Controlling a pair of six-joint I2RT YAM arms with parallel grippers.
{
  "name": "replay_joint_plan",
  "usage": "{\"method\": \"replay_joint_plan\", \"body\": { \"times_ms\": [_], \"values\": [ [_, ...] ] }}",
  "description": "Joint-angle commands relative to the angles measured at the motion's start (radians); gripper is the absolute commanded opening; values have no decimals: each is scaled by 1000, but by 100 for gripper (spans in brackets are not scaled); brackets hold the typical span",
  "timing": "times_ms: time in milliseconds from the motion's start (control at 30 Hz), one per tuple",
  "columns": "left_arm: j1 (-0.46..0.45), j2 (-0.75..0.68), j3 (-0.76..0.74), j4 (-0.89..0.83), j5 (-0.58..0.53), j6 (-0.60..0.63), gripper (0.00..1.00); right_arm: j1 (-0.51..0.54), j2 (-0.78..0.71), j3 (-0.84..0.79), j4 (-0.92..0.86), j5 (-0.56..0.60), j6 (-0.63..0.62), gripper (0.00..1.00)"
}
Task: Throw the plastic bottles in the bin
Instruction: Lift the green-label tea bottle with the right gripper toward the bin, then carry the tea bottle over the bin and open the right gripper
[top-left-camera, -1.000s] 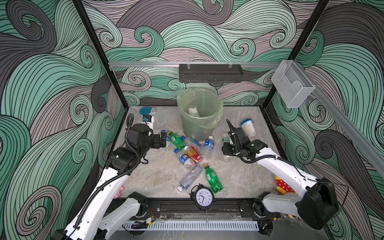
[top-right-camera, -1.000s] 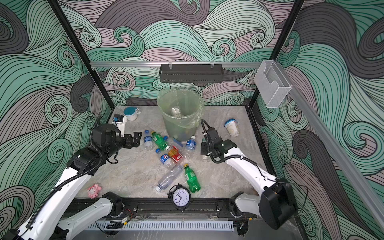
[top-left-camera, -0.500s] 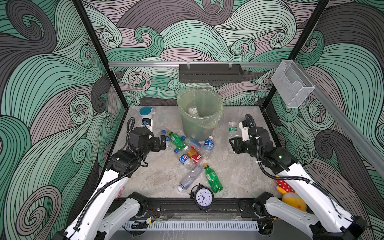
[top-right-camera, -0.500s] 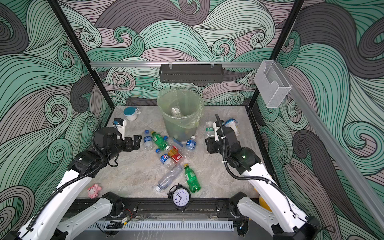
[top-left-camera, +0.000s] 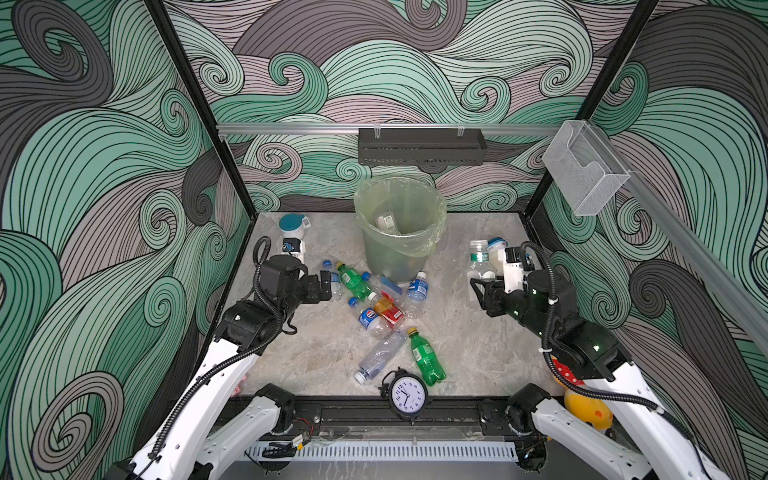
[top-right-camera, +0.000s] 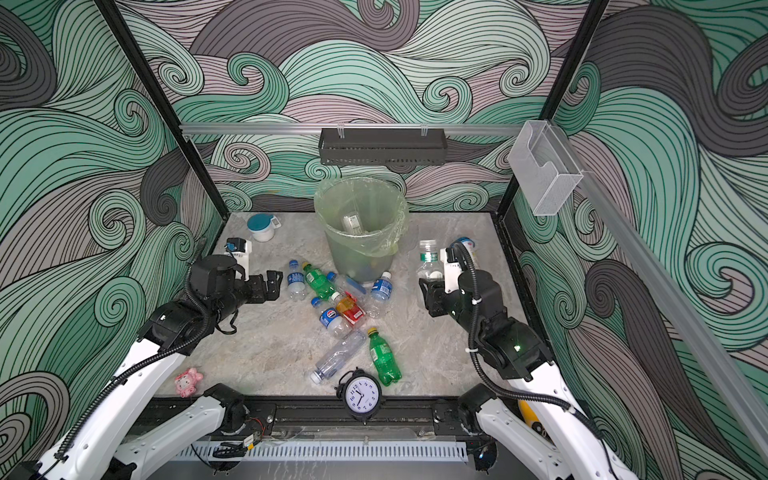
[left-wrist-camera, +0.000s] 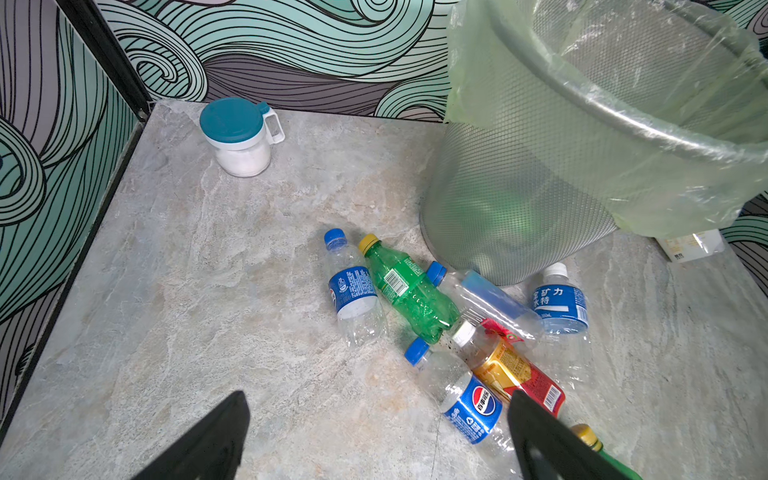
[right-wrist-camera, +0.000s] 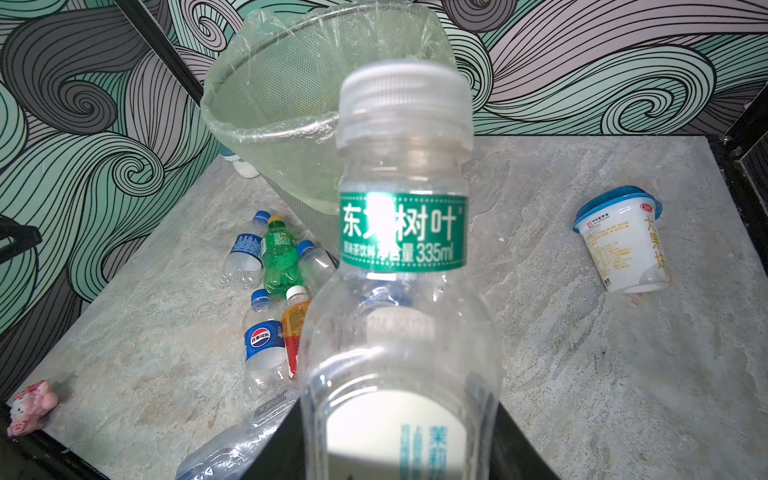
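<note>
Right fingers clamp a clear bottle labelled "东方树叶 335ml"; left fingers gape empty near one "百事可乐" Pepsi bottle and two green bottles.

site: robot lab cell | cues: wave-print panel walls, black frame posts, aluminium rail

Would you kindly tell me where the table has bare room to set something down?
Bare marble lies front-left, between the pink toy and the bottle cluster, and right of the near green bottle toward the right arm. It is crowded at the foot of the bin.
</note>
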Motion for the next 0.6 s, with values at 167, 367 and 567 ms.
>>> {"method": "replay_joint_plan", "body": {
  "times_ms": [167, 367, 567],
  "values": [
    [6, 3, 8, -24, -25, -25, 99, -6, 40, 49, 103, -50, -63, 44],
    [6, -3, 1, -21, -22, -29, 99, -7, 439, 412, 160, -174, -151, 44],
    [7, -9, 24, -41, 15, -44, 99, -11, 914, 956, 28, -211, -150, 86]
  ]
}}
